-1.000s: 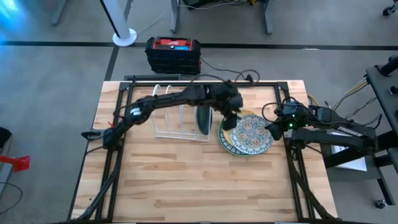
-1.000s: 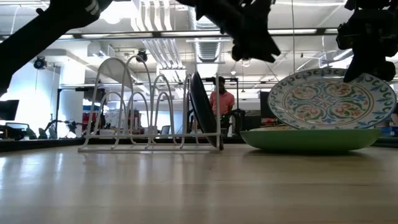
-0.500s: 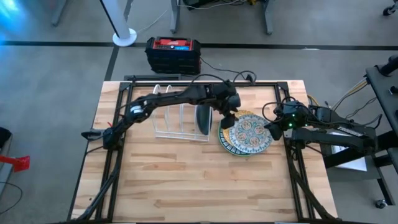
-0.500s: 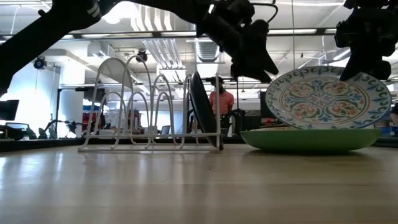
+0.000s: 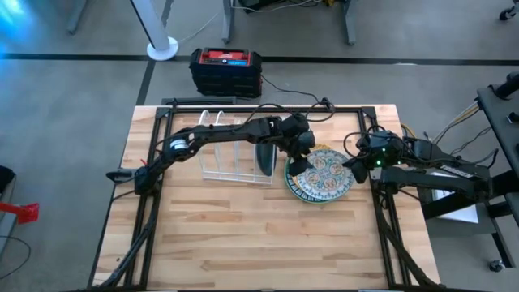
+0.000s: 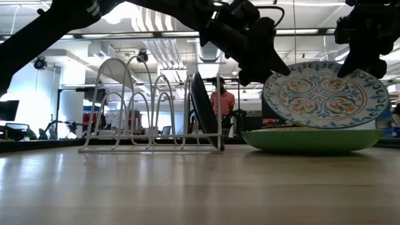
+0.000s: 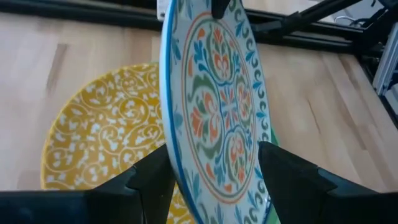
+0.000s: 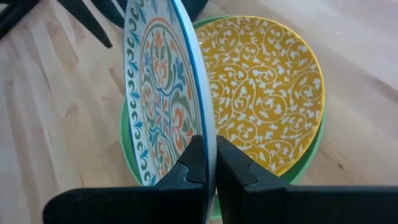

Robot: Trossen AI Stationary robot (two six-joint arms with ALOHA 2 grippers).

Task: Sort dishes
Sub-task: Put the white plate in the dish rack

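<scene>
Floral plate [image 8: 163, 93], round and glossy, pinched in right pincer [image 8: 210, 163]; left pincer [image 7: 214, 177] wide astride its rim.

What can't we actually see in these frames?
- Floral plate back face: hidden in every view.
- Green plate inside: yellow plate covers it; low view shows only its rim.
- Dark plate in the rack: edge-on, face unreadable.
- Left hand: open fingers straddle the floral rim; contact unclear.

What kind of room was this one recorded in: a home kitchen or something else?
Most likely a lab or workshop, not a kitchen: bare ceiling ducts overhead, a wooden table on a metal frame on grey floor, and a red and black equipment box with cables.
</scene>
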